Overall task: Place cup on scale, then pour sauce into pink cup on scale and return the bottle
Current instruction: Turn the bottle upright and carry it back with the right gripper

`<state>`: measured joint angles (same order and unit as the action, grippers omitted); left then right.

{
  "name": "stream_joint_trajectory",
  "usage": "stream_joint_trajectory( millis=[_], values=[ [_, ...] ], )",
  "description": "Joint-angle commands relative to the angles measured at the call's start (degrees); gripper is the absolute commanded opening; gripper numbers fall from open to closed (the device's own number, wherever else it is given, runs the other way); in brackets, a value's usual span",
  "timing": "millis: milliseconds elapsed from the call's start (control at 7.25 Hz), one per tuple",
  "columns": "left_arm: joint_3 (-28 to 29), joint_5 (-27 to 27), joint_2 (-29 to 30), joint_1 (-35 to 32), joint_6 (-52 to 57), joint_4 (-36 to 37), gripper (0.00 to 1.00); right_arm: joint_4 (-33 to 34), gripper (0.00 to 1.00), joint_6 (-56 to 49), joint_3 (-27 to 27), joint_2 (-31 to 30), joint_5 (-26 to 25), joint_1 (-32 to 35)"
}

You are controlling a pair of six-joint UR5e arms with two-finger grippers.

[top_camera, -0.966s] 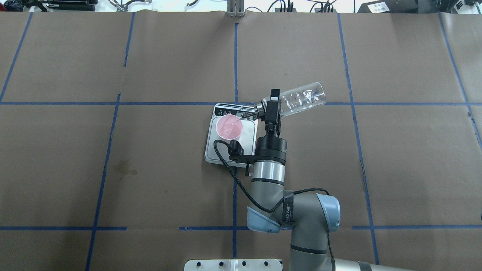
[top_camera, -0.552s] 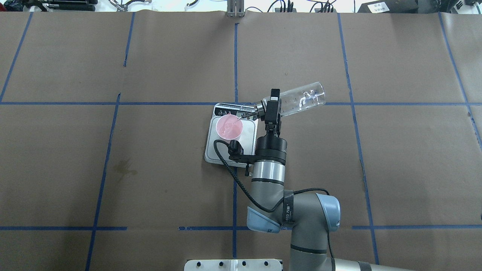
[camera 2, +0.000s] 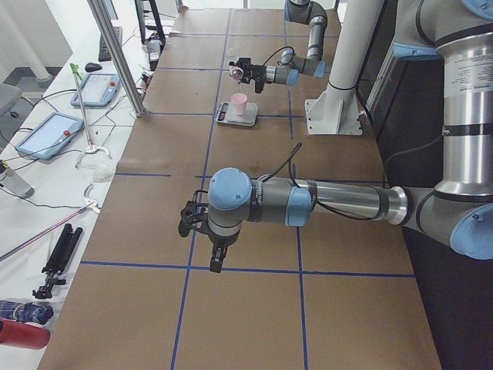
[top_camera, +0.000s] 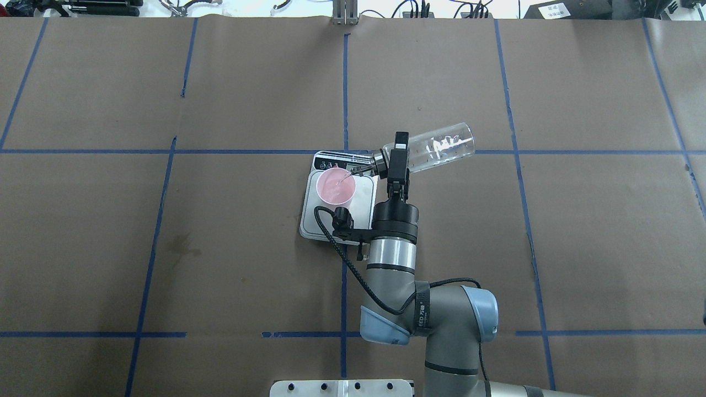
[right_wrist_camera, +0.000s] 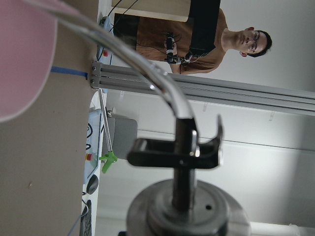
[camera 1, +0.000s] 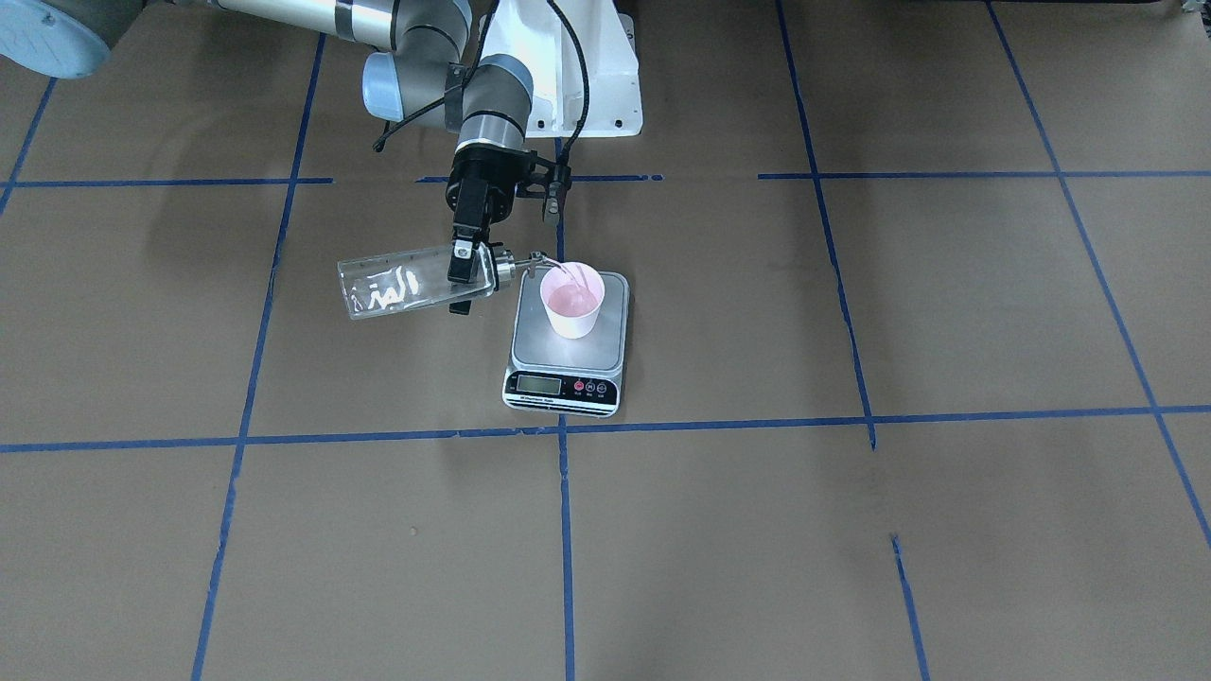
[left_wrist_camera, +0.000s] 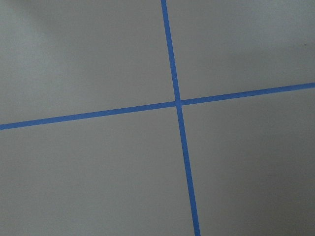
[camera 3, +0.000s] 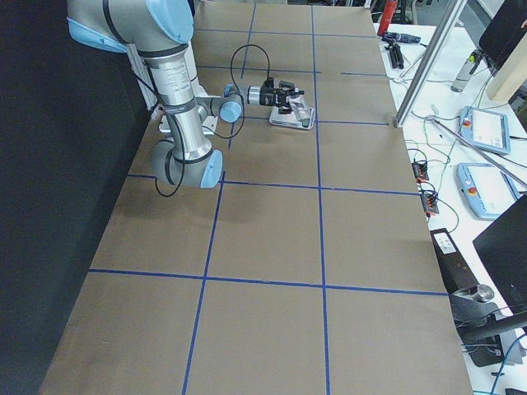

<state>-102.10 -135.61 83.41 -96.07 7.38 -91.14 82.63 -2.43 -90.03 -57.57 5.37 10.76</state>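
The pale pink cup (top_camera: 336, 186) stands on the scale's (top_camera: 313, 223) steel platform, also in the front view (camera 1: 571, 301). My right gripper (top_camera: 398, 160) is shut on the neck of the clear glass bottle (top_camera: 438, 147). The bottle is held nearly level, base to the right. Its metal spout (right_wrist_camera: 147, 73) reaches over the cup's rim (right_wrist_camera: 19, 59). Clear sauce (camera 1: 383, 293) lies in the bottle, and a thin stream runs into the cup, which holds liquid. My left gripper (camera 2: 187, 222) shows only in the left side view, well above the table; I cannot tell its state.
The scale's black display strip (camera 1: 563, 386) faces away from the robot. Brown paper with blue tape lines (left_wrist_camera: 177, 103) covers the table. Tablets and cables lie on a side bench (camera 2: 54, 131). A person (right_wrist_camera: 211, 34) stands beyond the table.
The bottle's base has moved very slightly and the liquid inside has shifted. The right wrist has edged back a little. The cup and scale have not moved.
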Motion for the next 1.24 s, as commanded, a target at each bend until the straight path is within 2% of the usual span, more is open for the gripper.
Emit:
stream_joint_trajectory(
  millis=[0,138,414,690,828,966,1103],
  values=[
    [-0.03,-0.09,0.00,0.00,0.00,0.00,1.00,-7.63,0.00,0.50,-0.06,-0.09,2.44,-0.39],
    [-0.03,-0.09,0.00,0.09,0.00,0.00,1.00,-10.27,0.00,0.67,-0.06,-0.17,3.15,-0.39],
    [-0.21,-0.09,0.00,0.00,0.09,0.00,1.00,-22.37,0.00,6.34,0.12,-1.48,7.09,-0.47],
    [-0.21,-0.09,0.00,0.00,0.00,-0.09,1.00,-29.70,0.00,10.75,-2.16,-2.19,15.42,0.14],
    [-0.21,-0.09,0.00,0.00,0.09,-0.09,1.00,-30.42,0.00,16.61,-4.52,-3.15,18.42,0.84],
    [-0.21,-0.09,0.00,0.00,0.09,-0.17,1.00,-30.51,0.00,24.24,-8.98,-6.47,19.23,0.93],
    [-0.21,-0.09,0.00,0.00,0.09,-0.17,1.00,-30.43,0.00,26.58,-13.90,-9.37,20.29,0.93]
  ],
)
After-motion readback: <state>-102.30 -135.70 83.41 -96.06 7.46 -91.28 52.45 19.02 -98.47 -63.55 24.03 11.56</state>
